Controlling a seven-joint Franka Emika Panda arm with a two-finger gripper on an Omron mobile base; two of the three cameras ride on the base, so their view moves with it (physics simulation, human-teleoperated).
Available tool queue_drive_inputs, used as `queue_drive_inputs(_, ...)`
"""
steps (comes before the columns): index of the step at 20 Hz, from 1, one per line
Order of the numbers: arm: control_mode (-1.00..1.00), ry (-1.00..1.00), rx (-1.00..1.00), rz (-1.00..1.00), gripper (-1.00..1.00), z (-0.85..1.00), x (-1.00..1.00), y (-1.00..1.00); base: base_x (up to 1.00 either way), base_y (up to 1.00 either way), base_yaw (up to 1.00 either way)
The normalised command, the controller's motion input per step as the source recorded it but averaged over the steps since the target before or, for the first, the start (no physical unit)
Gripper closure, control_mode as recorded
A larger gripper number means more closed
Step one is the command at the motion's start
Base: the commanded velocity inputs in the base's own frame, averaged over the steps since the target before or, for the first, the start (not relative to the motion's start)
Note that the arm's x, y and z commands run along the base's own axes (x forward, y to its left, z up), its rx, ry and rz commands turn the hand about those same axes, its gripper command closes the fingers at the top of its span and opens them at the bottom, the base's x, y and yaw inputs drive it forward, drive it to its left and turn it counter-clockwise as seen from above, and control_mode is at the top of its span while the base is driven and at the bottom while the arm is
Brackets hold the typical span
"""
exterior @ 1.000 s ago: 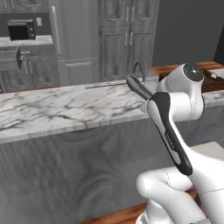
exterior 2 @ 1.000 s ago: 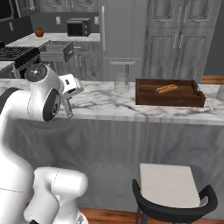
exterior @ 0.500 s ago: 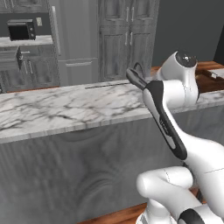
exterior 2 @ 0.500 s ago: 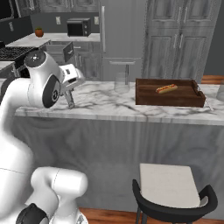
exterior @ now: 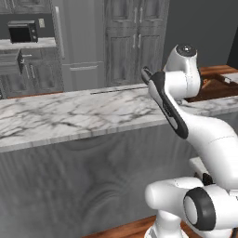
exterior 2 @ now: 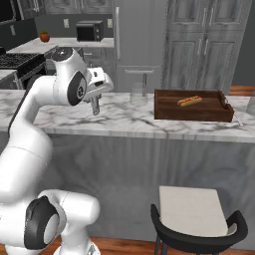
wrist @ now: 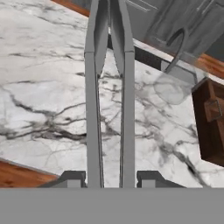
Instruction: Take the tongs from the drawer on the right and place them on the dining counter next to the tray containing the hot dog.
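My gripper [wrist: 110, 178] is shut on the tongs [wrist: 109, 87], whose two slim grey arms run away from the fingertips [wrist: 72, 177] over the white marble dining counter [wrist: 39, 87]. From the right base view the gripper [exterior 2: 95, 102] hangs just above the counter [exterior 2: 124, 119], left of the dark wooden tray [exterior 2: 193, 107] holding the hot dog [exterior 2: 189, 101], with the tongs [exterior 2: 95, 109] pointing down. In the left base view a dark end of the tongs [exterior: 146, 74] shows beside the arm. The open drawer is at the left edge of that view.
A clear glass [exterior 2: 137, 92] stands on the counter between my gripper and the tray; it also shows ahead of the tongs [wrist: 173, 87]. The tray's corner [wrist: 212, 122] lies to the right. A stool [exterior 2: 196, 219] stands below the counter's front edge.
The arm has swung up and to the right, carrying the tongs from beside the counter's front edge to above its marble top, nearer the tray.
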Motion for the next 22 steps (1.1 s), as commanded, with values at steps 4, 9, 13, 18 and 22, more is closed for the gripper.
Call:
queue_drive_inputs(4, -1.00, 0.05, 0.08, -0.10, 1.00, 0.00, 0.25, -0.39, 0.00, 0.00, 0.00)
queue_drive_inputs(9, -1.00, 0.02, 0.05, -0.06, 1.00, -0.03, 0.13, -0.35, 0.00, 0.00, 0.00)
queue_drive_inputs(13, -1.00, 0.00, 0.05, -0.04, 1.00, -0.12, 0.20, -0.28, 0.00, 0.00, 0.00)
queue_drive_inputs(18, -1.00, 0.05, 0.03, -0.04, 1.00, -0.07, 0.37, -0.25, 0.00, 0.00, 0.00)
queue_drive_inputs(22, -1.00, 0.01, 0.00, -0.02, 1.00, -0.23, 0.47, -0.22, 0.00, 0.00, 0.00)
